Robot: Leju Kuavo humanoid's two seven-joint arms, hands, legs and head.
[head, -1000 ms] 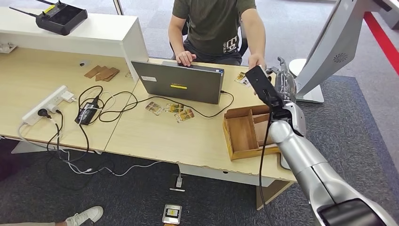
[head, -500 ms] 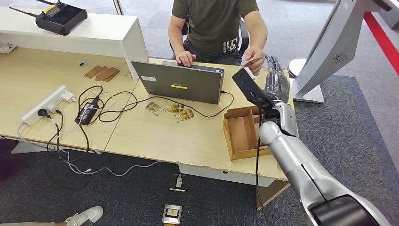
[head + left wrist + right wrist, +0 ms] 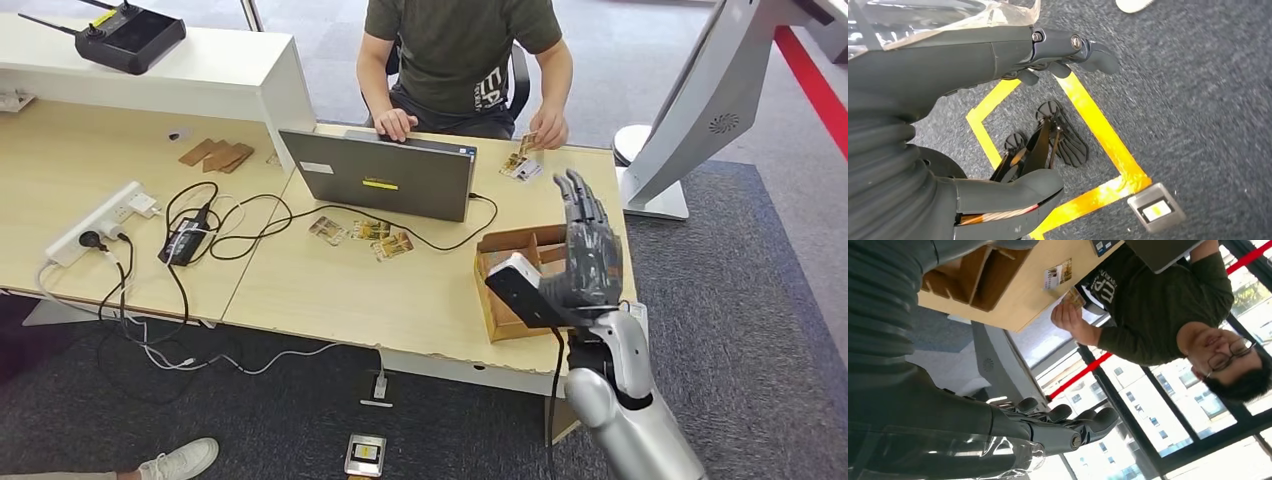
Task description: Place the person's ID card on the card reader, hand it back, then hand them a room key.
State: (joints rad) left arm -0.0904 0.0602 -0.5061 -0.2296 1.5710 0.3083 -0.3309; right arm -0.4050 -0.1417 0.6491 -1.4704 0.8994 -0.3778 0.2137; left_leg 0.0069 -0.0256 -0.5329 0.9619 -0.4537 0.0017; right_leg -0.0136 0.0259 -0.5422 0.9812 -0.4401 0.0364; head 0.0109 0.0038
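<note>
Fingers of the right hand [image 3: 585,255] stand straight and spread above the wooden tray [image 3: 515,285] at the desk [image 3: 330,290] edge, holding nothing; the right wrist view shows the same fingers [image 3: 1068,422] extended and bare. Across the desk the person's hand [image 3: 548,130] holds a card [image 3: 527,143], with another card [image 3: 520,167] lying on the desk just below it, beside the laptop [image 3: 385,175]. From the left wrist view, the left hand [image 3: 1048,100] hangs over grey carpet and yellow floor tape [image 3: 1098,130], fingers apart around nothing
</note>
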